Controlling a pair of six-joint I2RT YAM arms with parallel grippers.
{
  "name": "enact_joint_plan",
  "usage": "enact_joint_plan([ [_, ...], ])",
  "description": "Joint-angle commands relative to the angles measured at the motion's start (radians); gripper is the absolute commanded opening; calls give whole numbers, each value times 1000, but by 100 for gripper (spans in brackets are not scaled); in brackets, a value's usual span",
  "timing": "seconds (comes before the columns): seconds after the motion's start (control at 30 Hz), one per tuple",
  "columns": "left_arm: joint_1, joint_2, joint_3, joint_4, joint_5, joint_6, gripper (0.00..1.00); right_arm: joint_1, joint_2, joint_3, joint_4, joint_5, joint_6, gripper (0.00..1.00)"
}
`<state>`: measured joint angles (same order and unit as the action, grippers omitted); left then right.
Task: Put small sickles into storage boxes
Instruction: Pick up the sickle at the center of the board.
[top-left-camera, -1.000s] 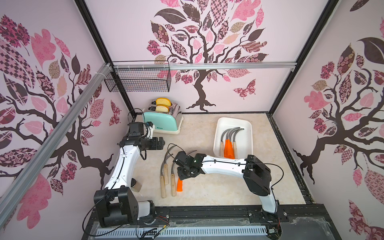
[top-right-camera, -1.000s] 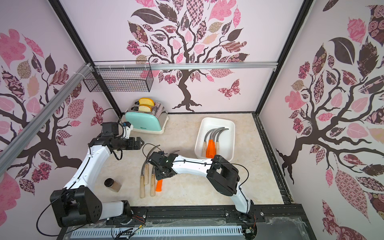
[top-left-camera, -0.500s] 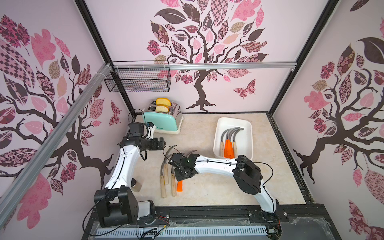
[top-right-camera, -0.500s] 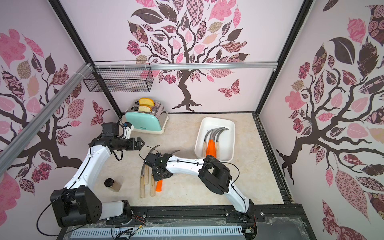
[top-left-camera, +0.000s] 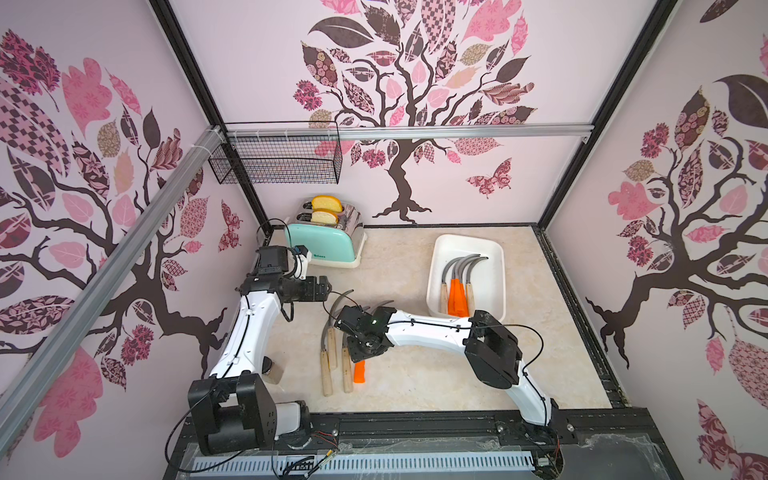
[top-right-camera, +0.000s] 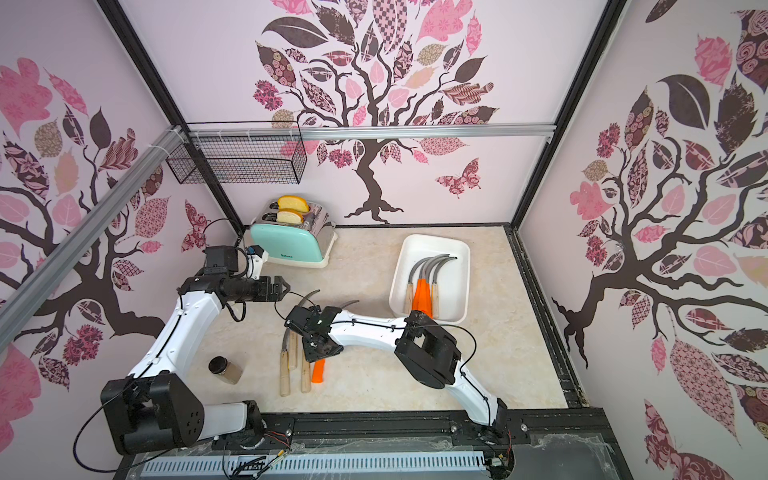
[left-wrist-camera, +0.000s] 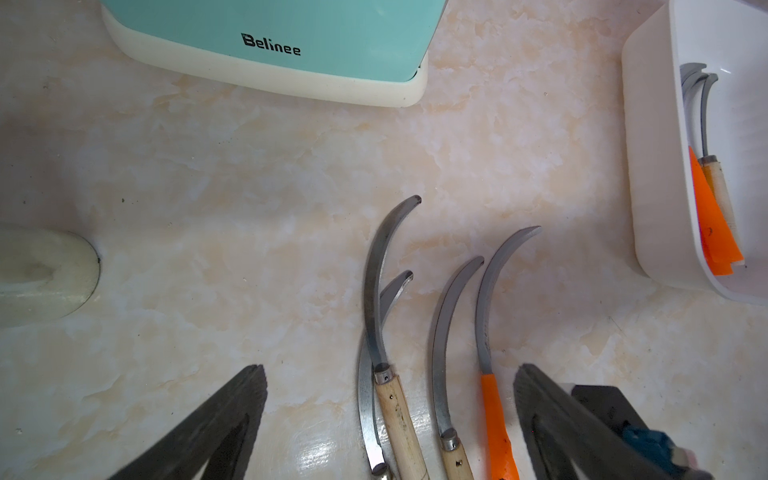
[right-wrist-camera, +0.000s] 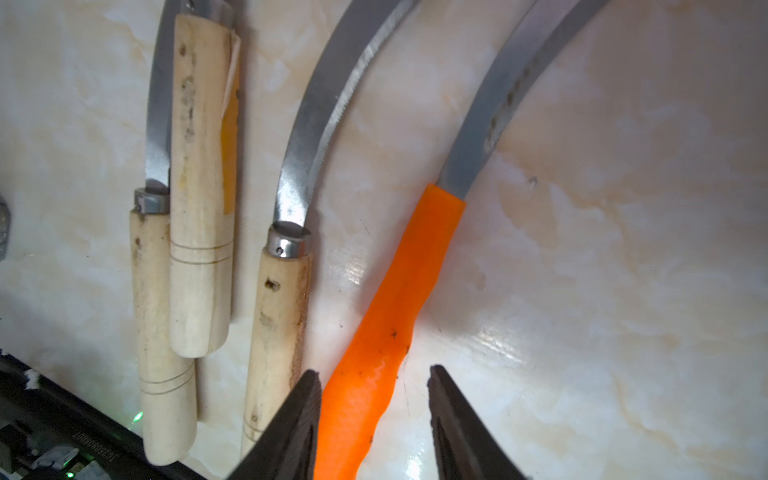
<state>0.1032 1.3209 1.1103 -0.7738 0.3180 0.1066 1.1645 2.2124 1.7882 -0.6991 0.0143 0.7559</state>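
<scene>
Top view, white tray (top-left-camera: 493, 291), perhaps four sickles (top-left-camera: 456, 296) inside

We are seeing four small sickles (top-left-camera: 326, 376) lying side by side on the desk (top-left-camera: 415, 374), handles pointing to six o'clock and grey blades curving toward one o'clock. Three are wooden-handled, with one orange-handled sickle (top-left-camera: 360, 371) at their three o'clock. The white storage box (top-left-camera: 433, 282), at two o'clock, is holding more sickles (top-left-camera: 457, 293).

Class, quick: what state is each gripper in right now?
Left gripper: open, holding nothing.
Right gripper: open, jaws either side of the orange-handled curved grey-bladed sickle, not clamped.
</scene>
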Motion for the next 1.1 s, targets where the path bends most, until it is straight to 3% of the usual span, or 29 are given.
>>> enact_joint_plan([
  [0.0, 3, -19, -6, 2, 4, 16, 97, 8, 42, 45, -34, 6, -13, 47],
  [1.07, 3, -20, -3, -5, 18, 18, 98, 20, 99, 79, -109, 38, -17, 47],
])
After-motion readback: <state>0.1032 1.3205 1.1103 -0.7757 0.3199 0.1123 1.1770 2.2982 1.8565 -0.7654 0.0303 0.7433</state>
